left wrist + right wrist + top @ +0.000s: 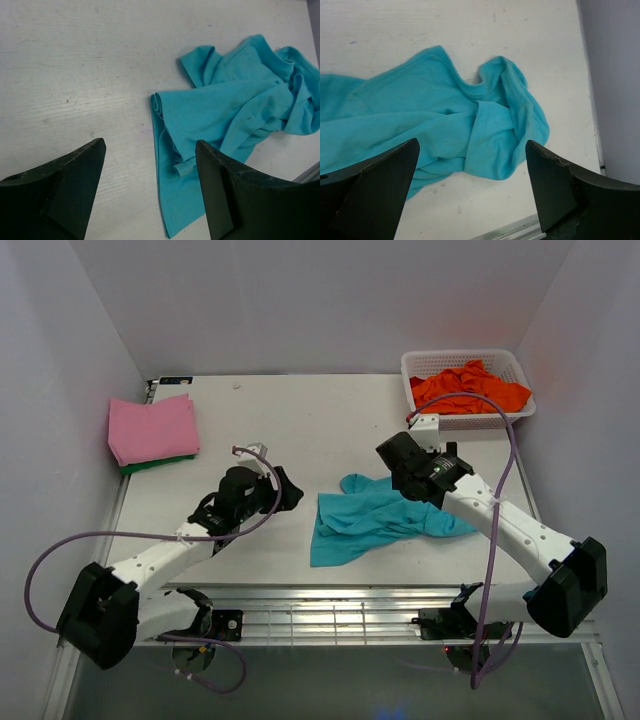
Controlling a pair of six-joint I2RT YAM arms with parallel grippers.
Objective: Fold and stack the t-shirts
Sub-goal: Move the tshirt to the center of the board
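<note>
A teal t-shirt [375, 520] lies crumpled on the table near the front edge, between my two arms. My left gripper [288, 494] hovers just left of it, open, with the shirt's left hem [172, 200] under the gap between the fingers [220, 190]. My right gripper [400, 472] hangs open above the shirt's upper right part [490, 135] and holds nothing. A folded pink t-shirt [152, 427] rests on a folded green one [160, 463] at the back left. An orange t-shirt [470, 388] sits bunched in the basket.
The white lattice basket [455, 357] stands at the back right corner of the table [300, 420]. Side walls close in on both sides. A metal rail [350, 615] runs along the front edge, just beyond the teal shirt.
</note>
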